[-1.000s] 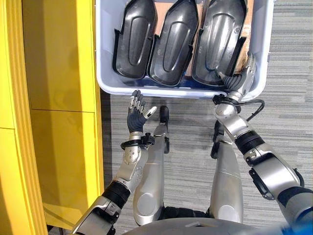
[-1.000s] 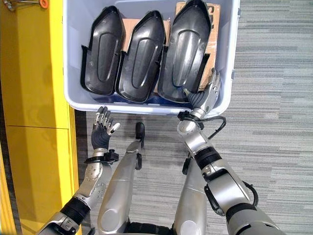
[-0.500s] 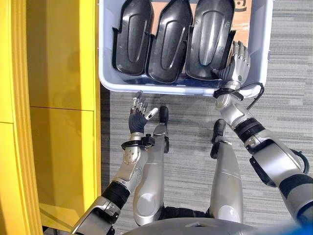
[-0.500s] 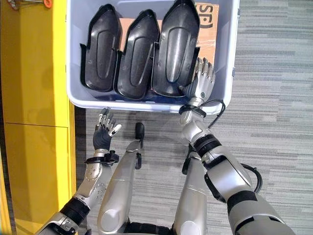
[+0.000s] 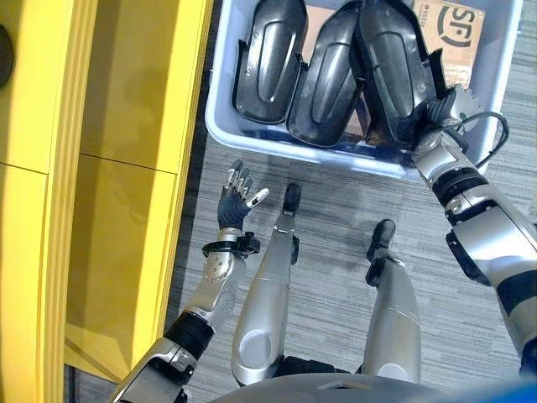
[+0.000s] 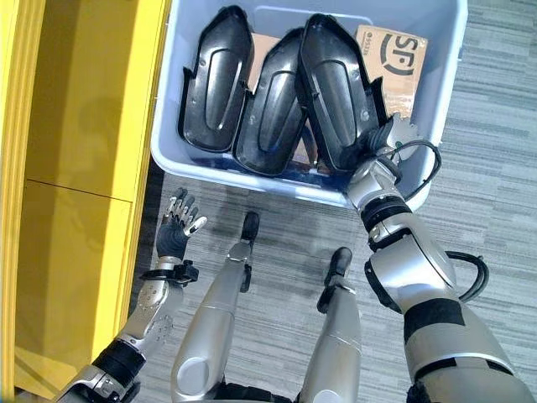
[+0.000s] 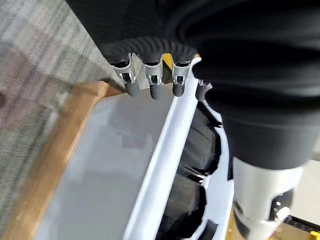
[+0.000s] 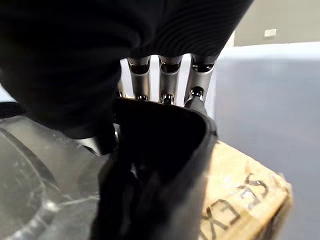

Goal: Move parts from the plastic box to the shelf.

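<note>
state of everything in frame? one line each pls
Plastic box: on the floor, open-topped, holding three parts and a cardboard box.
Right-most part: tilted, overlapping the middle part, gripped at its near end.
Middle part: lying in the box, untouched.
Left-most part: lying in the box, untouched.
Cardboard box: under the parts.
Right hand: shut on the right-most part.
Left hand: open, holding nothing.
Yellow shelf: beside the box.

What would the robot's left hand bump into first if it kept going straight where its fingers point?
Probably the plastic box. The left hand is open over the floor, fingers aimed at the box's near wall, with nothing between them. How high the hand hangs is unclear.
</note>
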Robot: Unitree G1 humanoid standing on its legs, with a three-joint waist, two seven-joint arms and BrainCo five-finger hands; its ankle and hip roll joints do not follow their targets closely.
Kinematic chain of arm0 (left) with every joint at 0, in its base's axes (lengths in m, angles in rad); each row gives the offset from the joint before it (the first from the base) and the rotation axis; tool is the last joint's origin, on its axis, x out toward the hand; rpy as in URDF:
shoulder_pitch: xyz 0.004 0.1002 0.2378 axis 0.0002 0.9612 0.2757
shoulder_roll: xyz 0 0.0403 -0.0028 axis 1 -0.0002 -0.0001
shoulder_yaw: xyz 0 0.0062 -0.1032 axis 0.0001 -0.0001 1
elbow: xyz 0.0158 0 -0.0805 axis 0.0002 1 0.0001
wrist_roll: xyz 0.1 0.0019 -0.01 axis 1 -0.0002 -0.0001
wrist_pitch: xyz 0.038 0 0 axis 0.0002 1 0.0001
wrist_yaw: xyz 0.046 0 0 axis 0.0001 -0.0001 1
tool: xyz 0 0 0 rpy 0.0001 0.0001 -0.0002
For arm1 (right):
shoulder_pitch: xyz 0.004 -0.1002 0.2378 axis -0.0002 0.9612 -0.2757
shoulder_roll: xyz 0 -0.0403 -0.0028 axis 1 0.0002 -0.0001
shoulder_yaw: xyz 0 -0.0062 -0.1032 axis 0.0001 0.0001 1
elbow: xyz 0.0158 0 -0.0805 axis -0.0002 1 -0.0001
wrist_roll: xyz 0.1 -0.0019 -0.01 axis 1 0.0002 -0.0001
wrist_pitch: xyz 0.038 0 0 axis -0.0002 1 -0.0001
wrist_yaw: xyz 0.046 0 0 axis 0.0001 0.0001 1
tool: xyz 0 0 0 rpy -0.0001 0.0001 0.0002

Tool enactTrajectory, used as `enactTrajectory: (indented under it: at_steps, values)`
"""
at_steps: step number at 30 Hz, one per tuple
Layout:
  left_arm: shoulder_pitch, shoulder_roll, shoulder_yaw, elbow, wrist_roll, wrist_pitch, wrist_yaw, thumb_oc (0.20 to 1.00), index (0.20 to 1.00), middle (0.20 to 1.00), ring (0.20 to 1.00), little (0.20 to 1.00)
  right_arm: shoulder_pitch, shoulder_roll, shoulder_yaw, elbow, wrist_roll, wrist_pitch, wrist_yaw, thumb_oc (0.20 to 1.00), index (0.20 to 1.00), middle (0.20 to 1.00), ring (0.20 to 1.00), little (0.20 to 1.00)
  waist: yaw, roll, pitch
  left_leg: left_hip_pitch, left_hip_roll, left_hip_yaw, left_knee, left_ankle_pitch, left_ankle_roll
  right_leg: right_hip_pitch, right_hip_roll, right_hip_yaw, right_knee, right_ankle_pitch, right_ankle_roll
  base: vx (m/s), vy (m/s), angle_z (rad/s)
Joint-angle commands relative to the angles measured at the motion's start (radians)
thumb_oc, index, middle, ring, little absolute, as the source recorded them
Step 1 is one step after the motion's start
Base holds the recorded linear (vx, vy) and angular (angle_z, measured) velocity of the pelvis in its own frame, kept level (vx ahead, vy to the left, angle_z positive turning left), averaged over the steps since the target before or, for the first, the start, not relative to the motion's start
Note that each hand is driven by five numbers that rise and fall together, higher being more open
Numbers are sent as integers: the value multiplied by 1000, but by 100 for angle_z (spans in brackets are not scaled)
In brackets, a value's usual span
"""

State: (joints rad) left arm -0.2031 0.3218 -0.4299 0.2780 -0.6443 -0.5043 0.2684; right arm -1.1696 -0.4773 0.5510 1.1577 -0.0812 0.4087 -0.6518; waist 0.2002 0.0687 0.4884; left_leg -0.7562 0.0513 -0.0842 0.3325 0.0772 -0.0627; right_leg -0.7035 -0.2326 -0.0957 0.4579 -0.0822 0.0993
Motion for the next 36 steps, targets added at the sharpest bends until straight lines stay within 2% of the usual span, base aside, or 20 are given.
enactTrajectory:
  at_steps: [1, 3, 4, 6, 7, 9, 16, 19, 22, 27, 29, 32, 34, 36]
  values:
    - [-2, 5, 6, -78, 22, -30, -4, 1000, 1000, 1000, 1000, 1000, 101, 9, -9, 38, 50, 3, 40, 200, 200, 200, 200, 200, 18, 25, 32, -20, -84, 71, 52, -54, 103, 6, 89, -91, 54, 12, -87, -31, -13, -1]
    - [1, 3, 8, -77, 26, -32, -8, 1000, 1000, 1000, 1000, 1000, 117, 8, -12, 22, 83, -47, -23, 200, 200, 200, 200, 200, 13, 25, 32, -7, -84, 75, 43, -52, 103, 19, 91, -86, 42, 16, -86, -40, 0, -1]
    - [3, 3, 10, -73, 20, -38, -5, 1000, 1000, 1000, 1000, 1000, 130, 4, -18, -10, 67, -145, -100, 200, 200, 200, 200, 200, 6, 25, 32, 11, -83, 79, 32, -51, 101, 38, 93, -79, 28, 18, -86, -37, 19, -3]
    - [3, 1, 12, -67, 13, -43, -2, 1000, 1000, 1000, 1000, 1000, 137, 2, -18, -46, 72, -188, -138, 200, 200, 200, 200, 200, 0, 23, 32, 24, -80, 82, 23, -49, 100, 50, 94, -74, 19, 20, -85, -66, 21, -3]
    - [-9, 0, 20, -66, 21, -46, 9, 1000, 1000, 1000, 1000, 1000, 141, 1, -24, -109, 92, -244, -192, 200, 200, 200, 200, 200, -7, 22, 32, 17, -73, 88, 7, -21, 103, 43, 100, -76, 1, 46, -93, -86, 27, -5]
    - [-2, -6, 24, -65, 26, -52, 25, 1000, 1000, 1000, 1000, 1000, 169, -1, -51, -203, 33, -300, -234, 200, 200, 200, 200, 200, -19, 18, 32, 45, -68, 94, -8, -21, 101, 64, 102, -67, -12, 47, -93, -48, 32, -12]
    - [25, -43, 50, -44, 39, -69, 63, 1000, 1000, 1000, 1000, 1000, 327, 7, -110, -573, -143, -335, -342, 200, 200, 200, 200, 200, -70, 7, 32, 173, -56, 126, -56, -26, 95, 166, 108, -38, -53, 41, -93, 3, 28, -16]
    - [31, -58, 54, -17, 43, -80, 64, 1000, 1000, 1000, 1000, 1000, 361, 9, -124, -657, -195, -333, -356, 200, 200, 200, 200, 200, -83, 5, 32, 227, -51, 136, -66, -32, 91, 211, 105, -32, -61, 35, -94, 41, 9, -9]
    - [44, -75, 63, 14, 40, -92, 60, 1000, 1000, 1000, 1000, 1000, 371, 6, -147, -724, -259, -380, -397, 200, 200, 200, 200, 200, -90, 7, 32, 301, -43, 141, -89, -35, 86, 277, 104, -27, -79, 25, -94, 59, -4, -12]
    - [78, -79, 73, 44, 36, -110, 52, 1000, 1000, 1000, 1000, 1000, 387, 6, -200, -847, -296, -436, -384, 200, 200, 200, 200, 200, -96, 2, 22, 413, -27, 140, -131, -37, 74, 384, 108, -33, -128, 26, -96, 64, -27, -9]
    - [90, -79, 75, 46, 41, -111, 57, 1000, 1000, 1000, 1000, 1000, 396, 7, -210, -871, -292, -436, -364, 200, 200, 200, 200, 200, -96, -2, 6, 429, -21, 138, -142, -37, 70, 402, 109, -37, -142, 26, -97, 112, -43, -2]
    - [126, -81, 93, 55, 45, -120, 59, 1000, 1000, 1000, 1000, 1000, 424, 10, -221, -904, -222, -434, -308, 200, 200, 200, 200, 200, -94, -13, -37, 484, 3, 136, -185, -27, 60, 458, 112, -48, -179, 29, -101, 125, -54, -1]
    - [147, -80, 109, 52, 49, -116, 50, 1000, 1000, 1000, 1000, 1000, 451, 24, -226, -911, -111, -439, -246, 200, 200, 200, 200, 200, -90, -19, -63, 512, 19, 130, -205, -19, 52, 485, 113, -57, -190, 27, -107, 145, -53, 3]
    - [177, -79, 128, 48, 63, -112, 49, 1000, 1000, 1000, 1000, 1000, 494, 51, -234, -914, 30, -475, -130, 200, 200, 200, 200, 200, -88, -23, -87, 541, 35, 122, -220, -11, 44, 517, 115, -66, -196, 20, -115, 144, -21, 7]
